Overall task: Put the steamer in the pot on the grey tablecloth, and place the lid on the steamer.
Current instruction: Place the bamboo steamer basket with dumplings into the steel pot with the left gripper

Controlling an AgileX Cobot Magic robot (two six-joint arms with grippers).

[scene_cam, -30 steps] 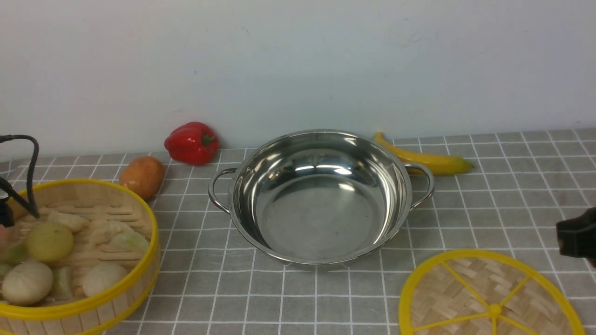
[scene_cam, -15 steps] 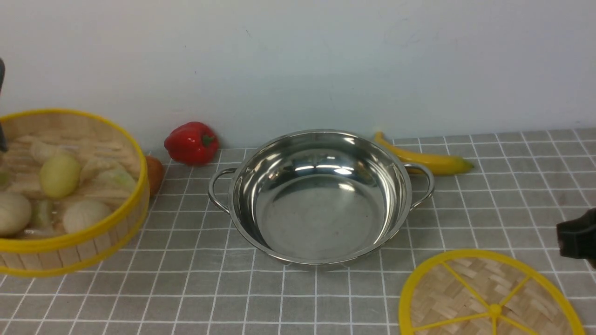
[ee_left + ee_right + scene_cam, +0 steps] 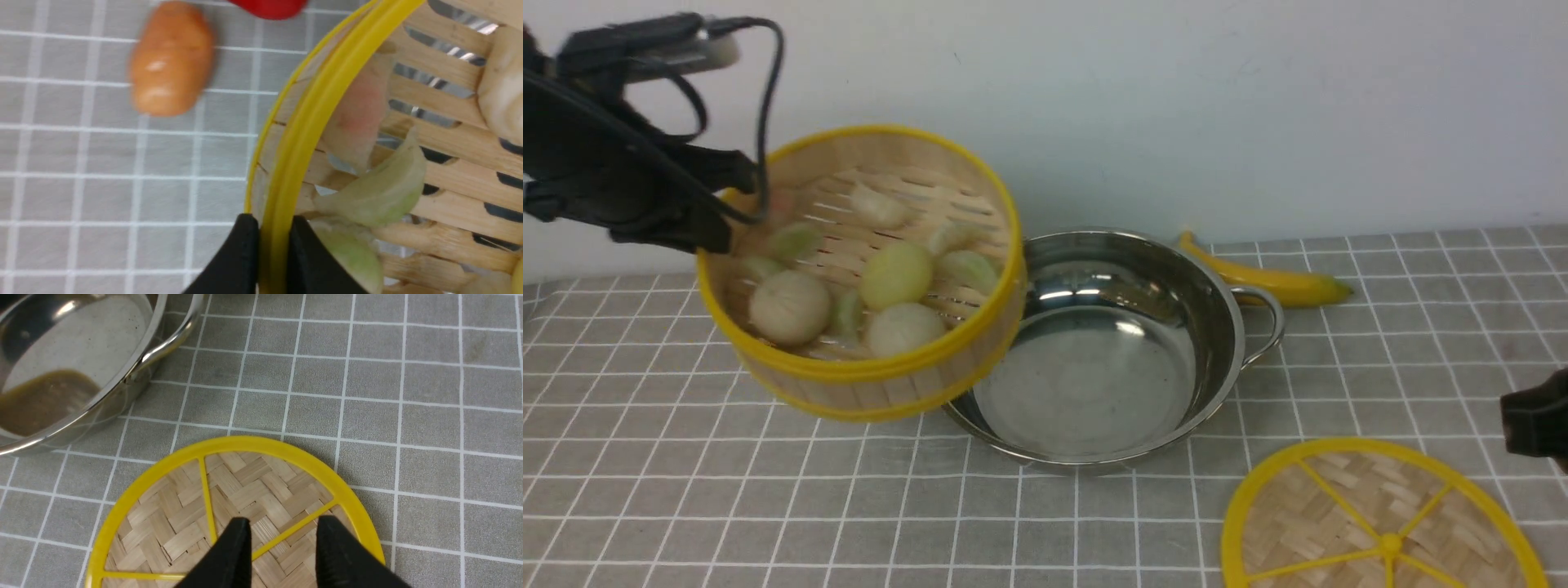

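Observation:
The steamer (image 3: 858, 269), a bamboo basket with yellow rims and pale buns inside, hangs tilted in the air over the left edge of the pot (image 3: 1111, 359). My left gripper (image 3: 723, 224) is shut on its left rim. In the left wrist view the two black fingers (image 3: 241, 257) pinch the yellow rim (image 3: 302, 114). The shiny steel pot sits on the grey tablecloth (image 3: 645, 490). The lid (image 3: 1380, 523), a flat woven disc with yellow spokes, lies at the front right. My right gripper (image 3: 282, 531) is open high above the table, near the lid's right side, holding nothing.
A banana (image 3: 1274, 282) lies behind the pot's right handle. A potato (image 3: 171, 57) and a red pepper (image 3: 267, 6) lie on the cloth left of the pot, hidden behind the steamer in the front view. A white wall stands at the back.
My left gripper has lifted the steamer off the cloth at the far left and carried it up and right, to the pot's left edge. The right arm and lid have not moved.

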